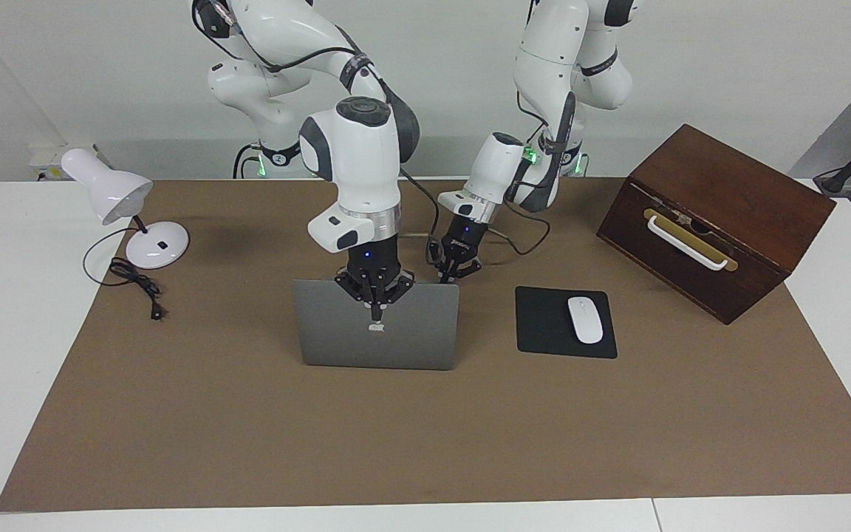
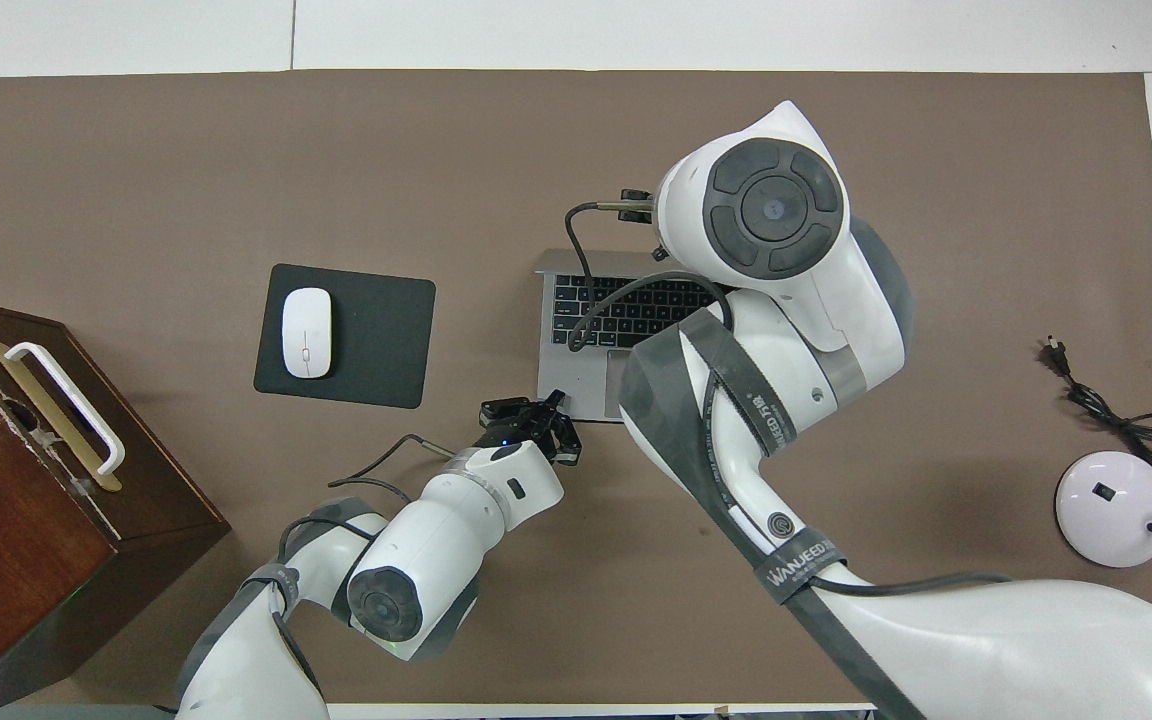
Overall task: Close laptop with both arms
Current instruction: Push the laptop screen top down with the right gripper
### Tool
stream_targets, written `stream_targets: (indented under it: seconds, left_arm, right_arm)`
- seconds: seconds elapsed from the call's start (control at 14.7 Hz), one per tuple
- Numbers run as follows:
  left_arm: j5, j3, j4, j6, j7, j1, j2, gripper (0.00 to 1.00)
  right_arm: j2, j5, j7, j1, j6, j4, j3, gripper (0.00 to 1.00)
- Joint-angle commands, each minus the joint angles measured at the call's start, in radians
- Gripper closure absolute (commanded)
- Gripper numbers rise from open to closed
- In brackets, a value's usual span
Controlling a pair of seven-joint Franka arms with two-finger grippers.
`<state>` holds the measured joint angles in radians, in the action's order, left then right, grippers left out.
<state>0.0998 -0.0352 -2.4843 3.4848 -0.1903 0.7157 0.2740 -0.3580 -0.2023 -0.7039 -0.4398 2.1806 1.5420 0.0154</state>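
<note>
1. First, the facing view: a silver-grey laptop (image 1: 376, 336) stands open on a brown mat (image 1: 425, 436) covering a white worktop (image 1: 4, 332), its lid upright with the logo side turned away from the robots.
2. Coming down over the lid's top edge, the right gripper (image 1: 375, 313) points straight down in front of the lid, its tip just above the logo; its jaws are together.
3. Low beside the lid's upper corner, toward the left arm's end, the left gripper (image 1: 443, 278) tilts downward with its jaws together, holding nothing.
4. Beside the laptop toward the left arm's end lies a black mouse pad (image 1: 544, 325) with a white mouse (image 1: 585, 319) on it, and nearer the robots a dark wooden box (image 1: 721, 199) with a white handle.
5. Toward the right arm's end stands a white desk lamp (image 1: 111, 193) with a black cord.
6. Next, the overhead view: the laptop (image 2: 576, 385) shows its keyboard, partly covered by the right arm.
7. At the laptop's corner nearest the robots sits the left gripper (image 2: 556, 400).
8. Mouse pad (image 2: 376, 335), mouse (image 2: 306, 332), box (image 2: 6, 500) and lamp (image 2: 1116, 508) appear at the sides.
</note>
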Motion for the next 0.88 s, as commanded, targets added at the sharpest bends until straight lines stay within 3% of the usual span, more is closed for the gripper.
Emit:
stream_targets:
  seconds: [0.0,0.34,0.82]
  left_arm:
    - [0.011,0.015,-0.027,0.017,0.046,0.021,0.010,1.00]
    - [0.011,0.015,-0.027,0.017,0.086,0.021,0.025,1.00]
    - [0.011,0.015,-0.027,0.017,0.107,0.021,0.031,1.00]
  right_arm:
    - [-0.006,0.035,-0.003,0.010,-0.008,-0.003,0.006,1.00]
    - [0.007,0.067,0.023,0.013,-0.013,0.032,0.006,1.00]
    - [0.036,0.205,0.136,0.033,-0.065,0.098,0.008,1.00]
